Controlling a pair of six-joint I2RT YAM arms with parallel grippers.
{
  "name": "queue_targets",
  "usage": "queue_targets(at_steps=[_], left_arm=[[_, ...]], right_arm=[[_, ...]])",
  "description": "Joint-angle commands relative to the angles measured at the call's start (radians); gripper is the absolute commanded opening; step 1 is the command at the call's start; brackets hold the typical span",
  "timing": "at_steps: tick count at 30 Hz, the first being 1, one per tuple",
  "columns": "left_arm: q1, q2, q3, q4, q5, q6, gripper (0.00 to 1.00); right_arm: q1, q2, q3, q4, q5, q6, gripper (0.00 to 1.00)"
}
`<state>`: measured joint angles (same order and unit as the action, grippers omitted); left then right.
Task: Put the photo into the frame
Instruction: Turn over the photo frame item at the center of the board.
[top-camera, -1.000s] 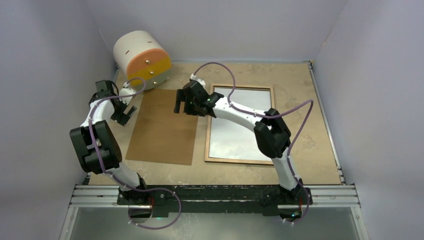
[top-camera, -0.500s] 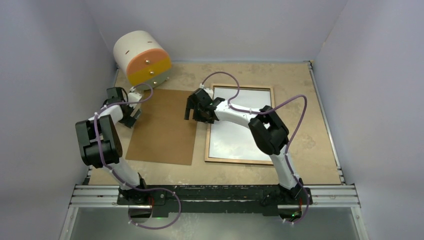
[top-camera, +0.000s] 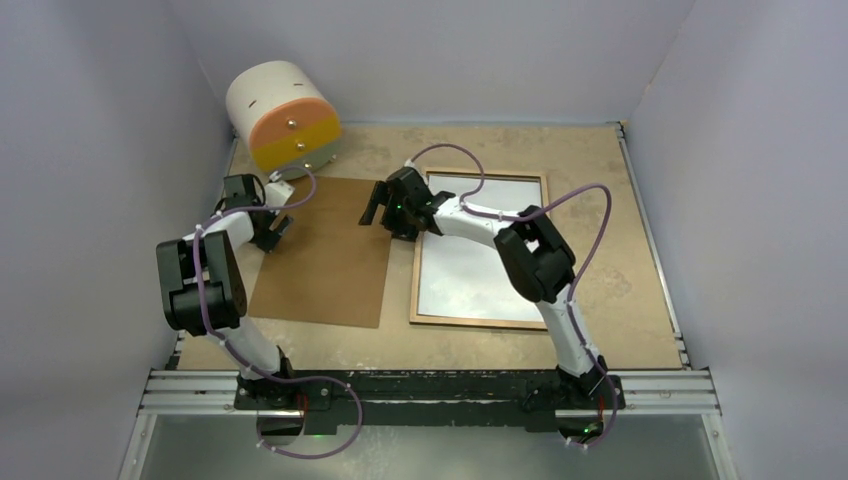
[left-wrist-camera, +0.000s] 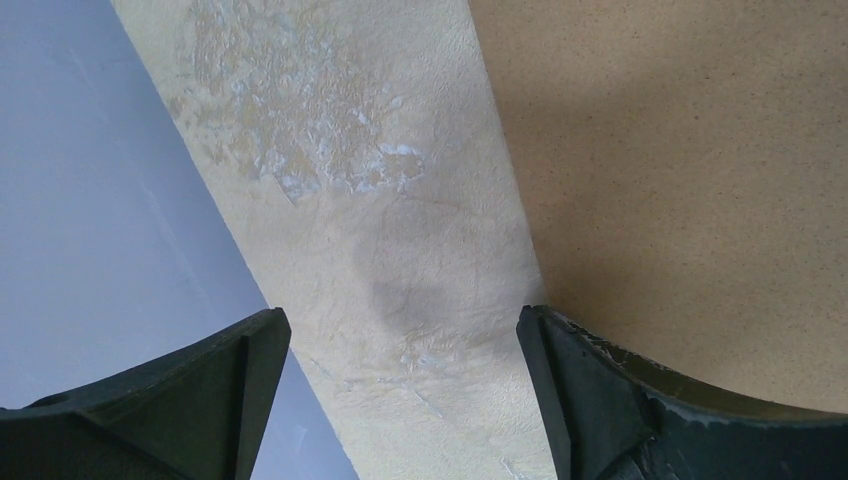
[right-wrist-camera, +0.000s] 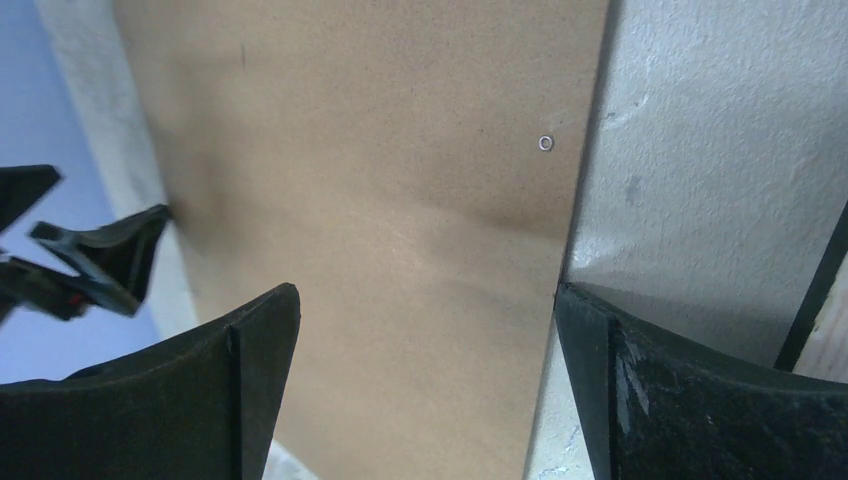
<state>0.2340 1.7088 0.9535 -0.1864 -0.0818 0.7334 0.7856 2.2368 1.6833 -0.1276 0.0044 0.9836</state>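
Both hands have closed in on the one brown photo panel (top-camera: 325, 255) since a moment ago. The left hand (top-camera: 268, 230) now straddles its left edge and the right hand (top-camera: 374, 212) its right edge, each with fingers spread and empty. One frame (top-camera: 478, 322), light-wood rim up, lies flat on the surface (top-camera: 620, 290) just right of the panel. The frame is empty, its pale inside showing. One cream-and-orange drum (top-camera: 285, 115) sits at the far left.
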Motion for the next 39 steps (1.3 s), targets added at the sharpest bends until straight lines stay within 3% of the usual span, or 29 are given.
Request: queue_targets(at_steps=[1, 8, 14, 20, 27, 30, 36, 39], left_arm=[[-0.023, 0.112, -0.061, -0.134, 0.126, -0.035, 0.93], [-0.054, 0.102, -0.093, -0.134, 0.141, -0.003, 0.93], [-0.055, 0.123, -0.091, -0.163, 0.168, 0.008, 0.93], [-0.055, 0.114, -0.087, -0.180, 0.173, 0.022, 0.93], [-0.055, 0.070, -0.068, -0.208, 0.186, 0.031, 0.93], [-0.055, 0.057, -0.059, -0.228, 0.182, 0.035, 0.93], [-0.060, -0.006, -0.032, -0.280, 0.214, 0.047, 0.93], [-0.081, -0.061, -0.005, -0.320, 0.253, 0.042, 0.94]], right_arm=[[-0.022, -0.023, -0.140, 0.251, -0.267, 0.160, 0.98], [-0.028, -0.207, -0.416, 0.775, -0.443, 0.349, 0.93], [-0.026, -0.230, -0.541, 1.181, -0.513, 0.533, 0.87], [-0.023, -0.238, -0.569, 1.318, -0.526, 0.562, 0.85], [-0.002, -0.234, -0.516, 1.205, -0.518, 0.493, 0.84], [0.001, -0.244, -0.495, 1.114, -0.499, 0.459, 0.79], [0.001, -0.358, -0.462, 0.677, -0.332, 0.303, 0.55], [0.001, -0.382, -0.437, 0.518, -0.272, 0.287, 0.34]])
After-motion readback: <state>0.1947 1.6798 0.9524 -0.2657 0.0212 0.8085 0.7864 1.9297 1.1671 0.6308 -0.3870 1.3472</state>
